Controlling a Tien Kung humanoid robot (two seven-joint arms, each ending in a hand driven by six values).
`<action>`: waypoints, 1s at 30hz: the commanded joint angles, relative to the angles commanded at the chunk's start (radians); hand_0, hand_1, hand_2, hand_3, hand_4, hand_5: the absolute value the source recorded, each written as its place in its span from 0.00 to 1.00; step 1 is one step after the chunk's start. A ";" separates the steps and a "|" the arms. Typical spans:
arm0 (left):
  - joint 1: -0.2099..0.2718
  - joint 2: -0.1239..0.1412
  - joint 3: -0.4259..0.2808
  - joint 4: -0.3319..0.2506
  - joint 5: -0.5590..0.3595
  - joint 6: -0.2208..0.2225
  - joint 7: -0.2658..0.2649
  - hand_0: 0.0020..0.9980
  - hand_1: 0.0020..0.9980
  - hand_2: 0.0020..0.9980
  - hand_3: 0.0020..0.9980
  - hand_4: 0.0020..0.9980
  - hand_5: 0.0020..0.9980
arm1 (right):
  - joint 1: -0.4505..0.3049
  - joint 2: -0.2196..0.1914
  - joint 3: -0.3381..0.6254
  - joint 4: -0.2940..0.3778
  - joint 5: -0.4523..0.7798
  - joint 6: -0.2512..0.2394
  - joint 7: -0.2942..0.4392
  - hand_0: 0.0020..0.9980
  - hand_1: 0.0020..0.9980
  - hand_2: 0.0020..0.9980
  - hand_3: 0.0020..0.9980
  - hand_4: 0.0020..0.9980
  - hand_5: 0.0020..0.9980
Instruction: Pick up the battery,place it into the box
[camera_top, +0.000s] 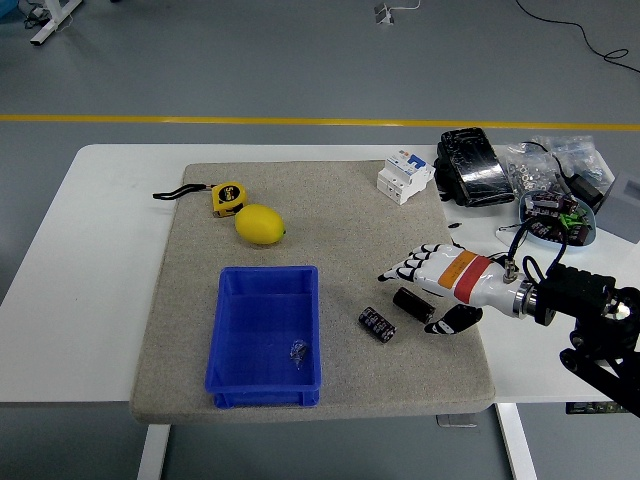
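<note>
Right hand over the mat, fingers spread and holding nothing, with two dark cylinders just off the fingertips.

The right hand (440, 280) reaches in from the right edge; its arm is cut off at the frame, and the left arm does not show. One battery (413, 304) lies between the extended fingers (400, 271) and the thumb; contact cannot be confirmed. A second battery (377, 323) lies just beyond the thumb tip, apart from it. The blue box (264, 336) sits further out past the fingertips, with a small unclear item inside. Well beyond the fingertips lie a lemon (260, 224) and a yellow tape measure (227, 198). Behind the hand, a white breaker (404, 176), a black pack (472, 166) and bagged parts (550, 170), the contents hard to make out. A grey felt mat (330, 230) covers the white table (100, 250); the grey floor carries a yellow line (200, 120).
</note>
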 joint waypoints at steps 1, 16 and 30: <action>0.000 0.000 -0.001 0.000 0.001 0.000 0.000 0.73 0.70 0.76 0.66 0.75 0.60 | 0.005 0.000 -0.007 -0.001 -0.002 0.000 0.000 0.82 0.77 0.80 0.85 0.88 0.07; -0.009 0.006 -0.003 0.001 0.008 0.012 -0.009 0.72 0.69 0.75 0.65 0.75 0.59 | 0.075 0.015 -0.111 -0.061 -0.011 -0.001 0.004 0.82 0.77 0.80 0.85 0.88 0.08; -0.021 0.012 0.005 -0.002 0.013 0.012 -0.012 0.72 0.69 0.75 0.65 0.74 0.59 | 0.093 0.033 -0.135 -0.129 -0.012 0.002 0.003 0.80 0.76 0.79 0.84 0.85 0.04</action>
